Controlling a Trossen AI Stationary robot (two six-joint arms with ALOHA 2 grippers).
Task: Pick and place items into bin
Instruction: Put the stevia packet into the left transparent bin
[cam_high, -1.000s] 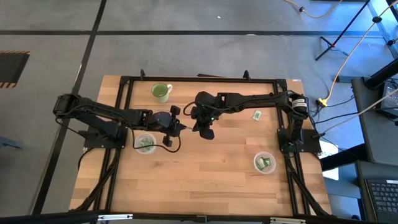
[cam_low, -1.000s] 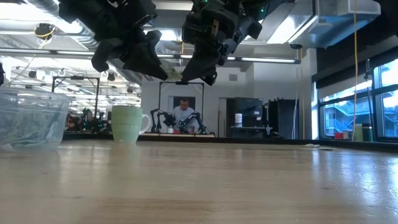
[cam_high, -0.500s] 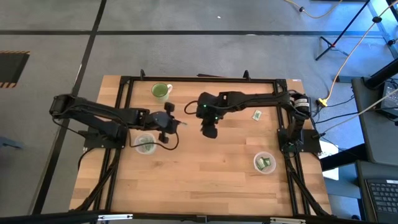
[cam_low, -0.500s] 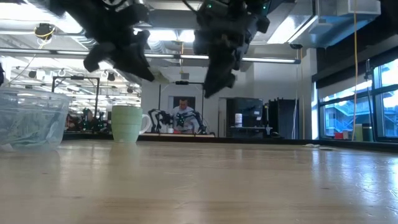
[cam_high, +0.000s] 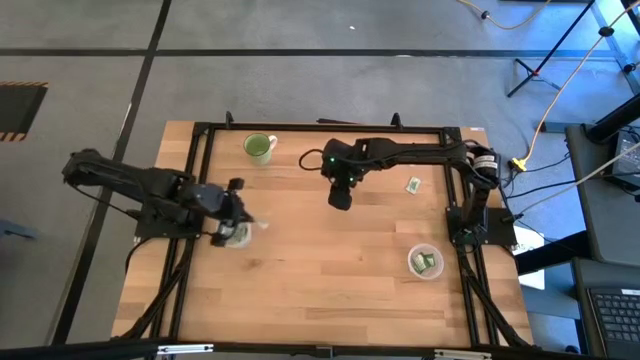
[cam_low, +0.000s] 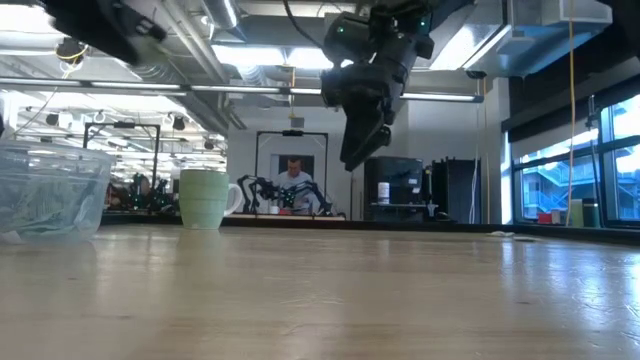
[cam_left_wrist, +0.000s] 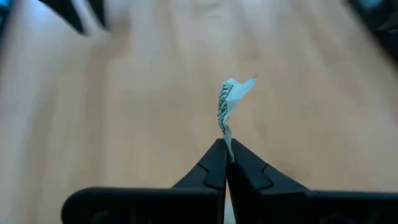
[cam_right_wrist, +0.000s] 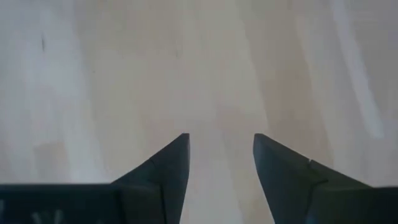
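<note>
Our left end effector (cam_left_wrist: 226, 163) pinches a packet (cam_left_wrist: 231, 99) by one edge above the bin (cam_high: 236, 234) near the tabletop's left edge. The packet looks light, limp and slick, so we judge an edge grip best. Our right end effector (cam_right_wrist: 219, 155) hangs spread over mid-tabletop (cam_high: 330, 270).

No text, label, brand or number can be read anywhere. The packet (cam_left_wrist: 231, 102) pinched in the left gripper (cam_left_wrist: 225, 148) carries dark printed marks along its white face, too small and crumpled to make out. Striped hazard markings (cam_high: 20, 107) lie on the floor well left of the table (cam_high: 330, 290), with no words on them.
</note>
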